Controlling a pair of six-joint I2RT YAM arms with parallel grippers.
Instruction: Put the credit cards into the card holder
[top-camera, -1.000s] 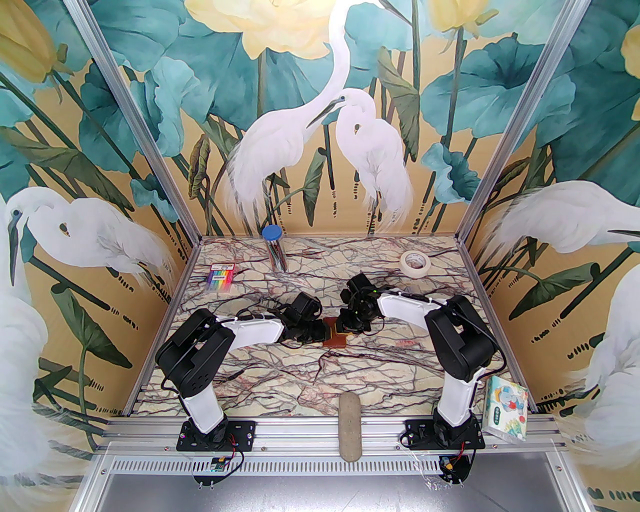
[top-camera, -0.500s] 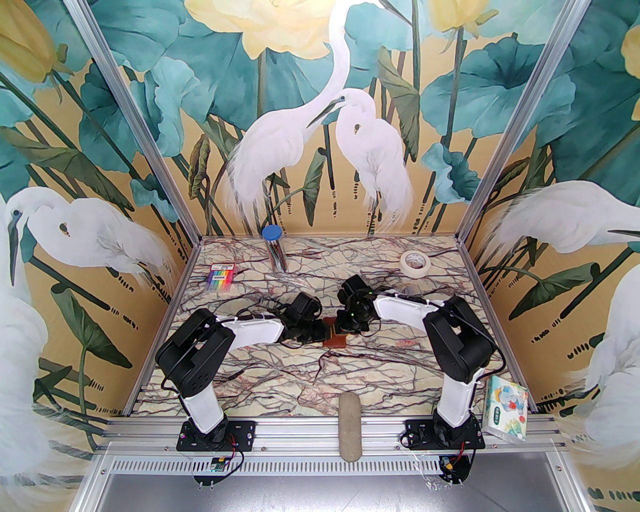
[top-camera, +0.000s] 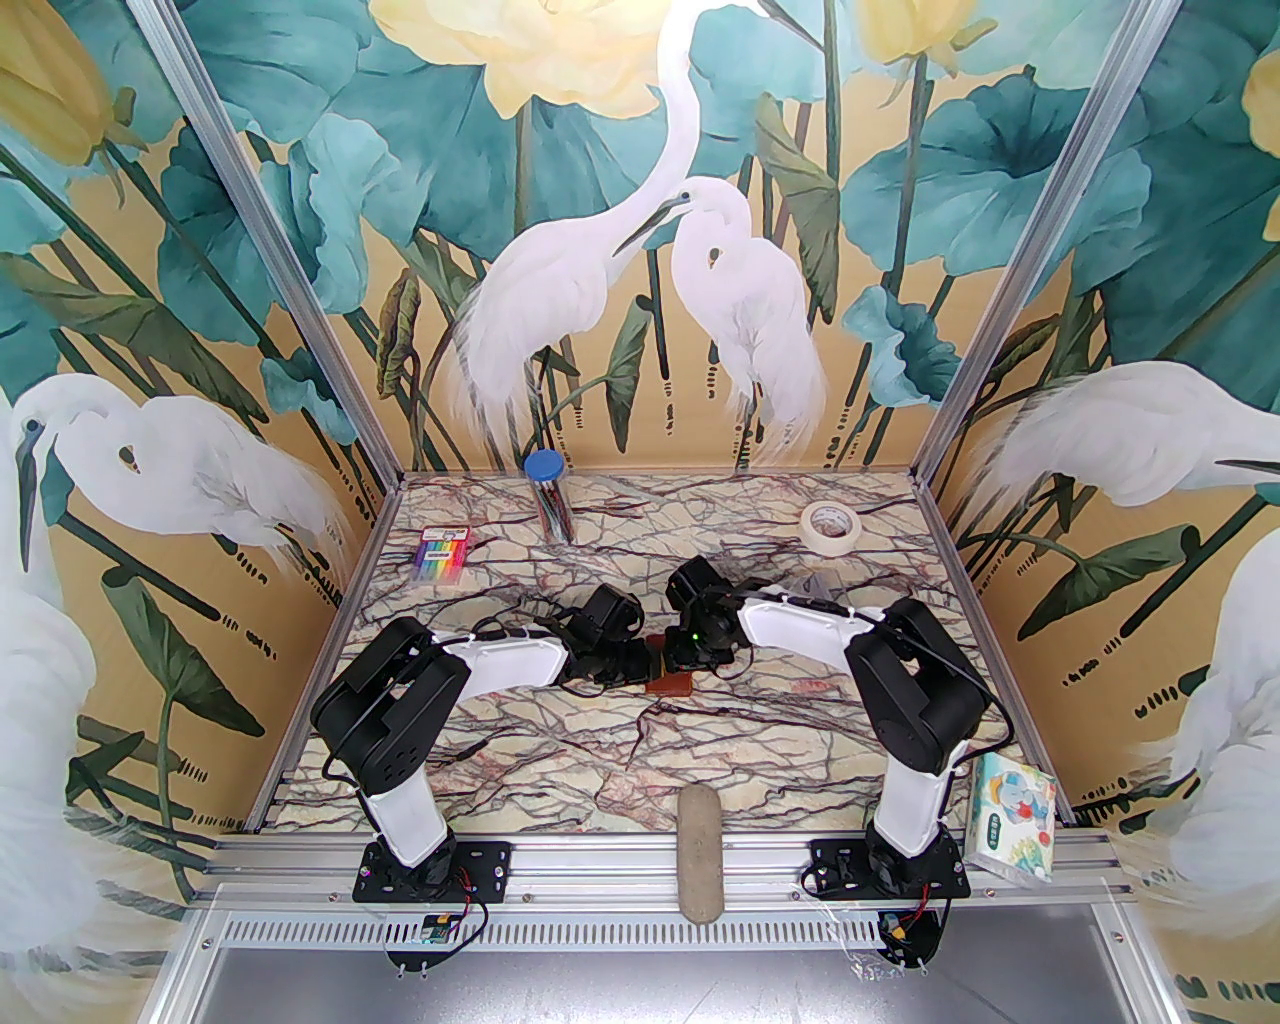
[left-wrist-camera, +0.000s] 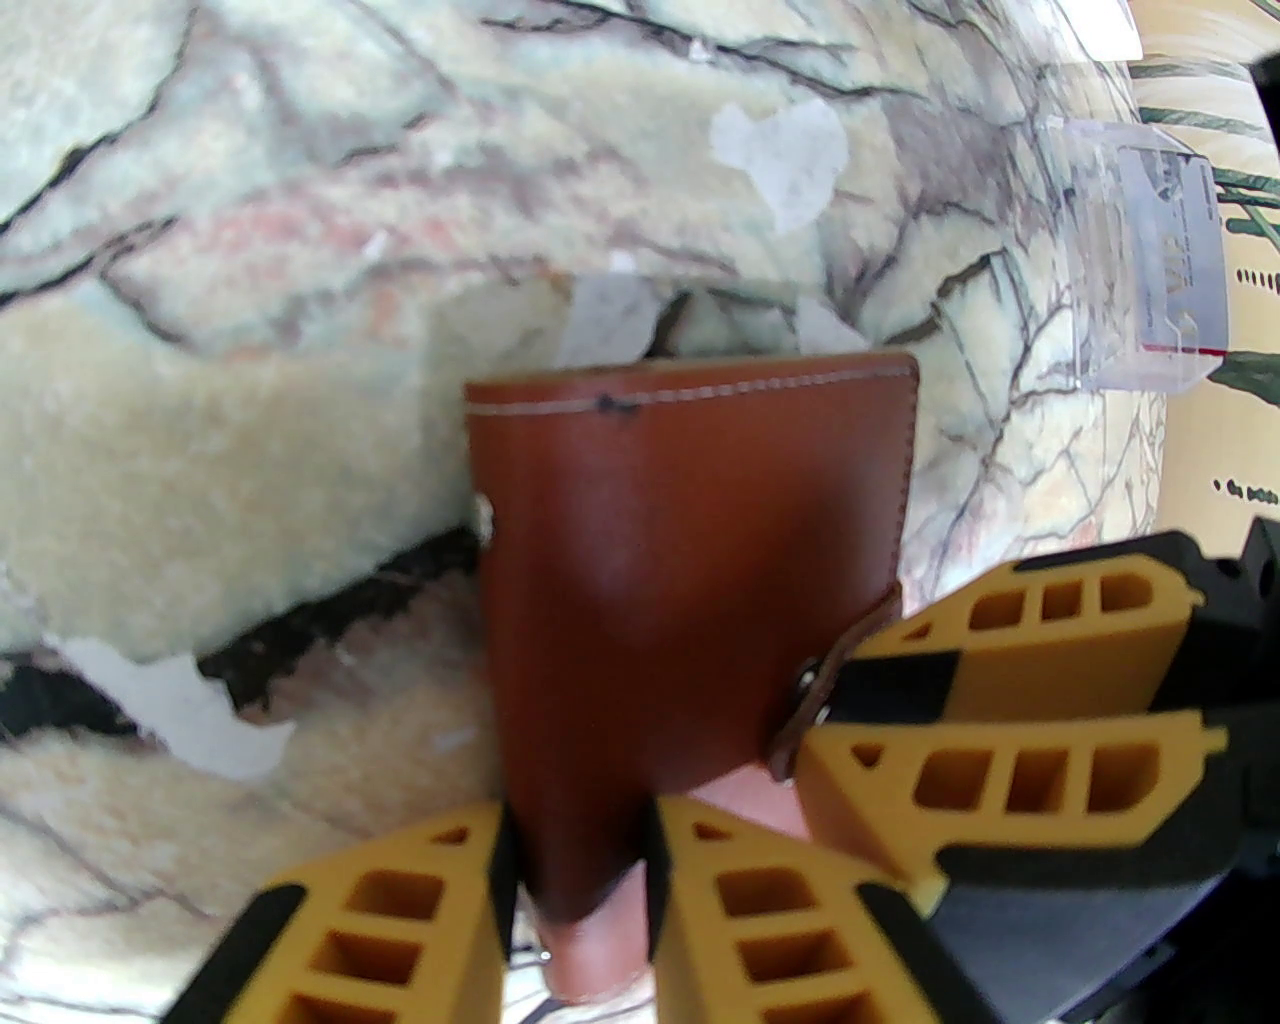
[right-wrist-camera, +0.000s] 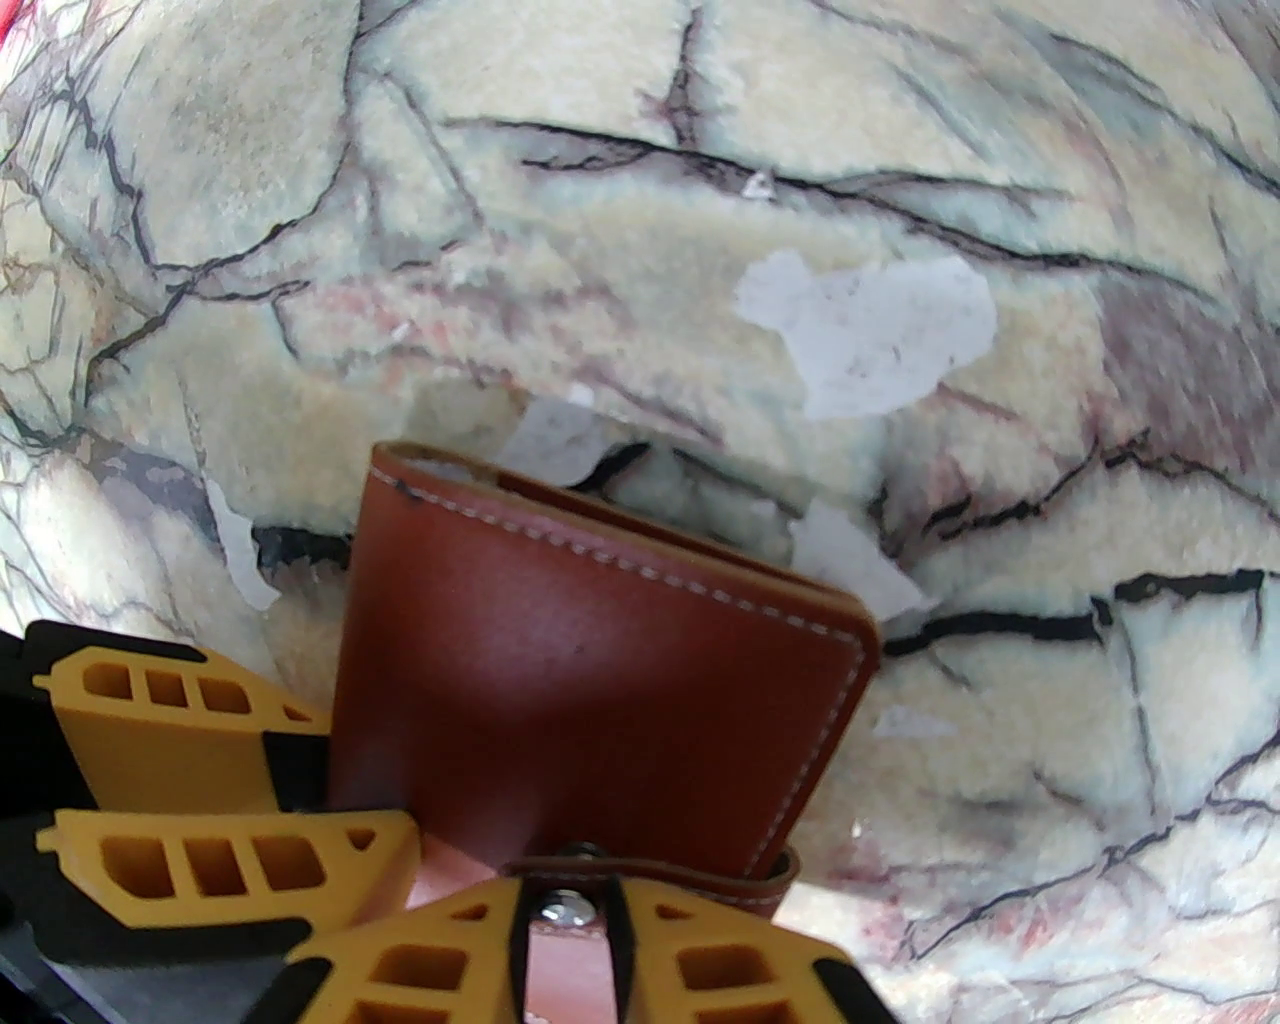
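The card holder (left-wrist-camera: 690, 560) lay folded near the middle of the bench (top-camera: 640, 770), between the two arms. The left jaws were clamped narrow on one edge of it; the right jaws pinched its snap tab (right-wrist-camera: 680, 882).

Top view: see only near edge of card holder (top-camera: 672, 684) under left gripper (top-camera: 652, 662) and right gripper (top-camera: 684, 655). Cannot see inside past closed cover. Left wrist: lose its near end to blur and bottom edge between jaws. Right wrist: lose snap tab (right-wrist-camera: 562, 935) at bottom edge. Cannot read print on clear packet (left-wrist-camera: 1165, 250).
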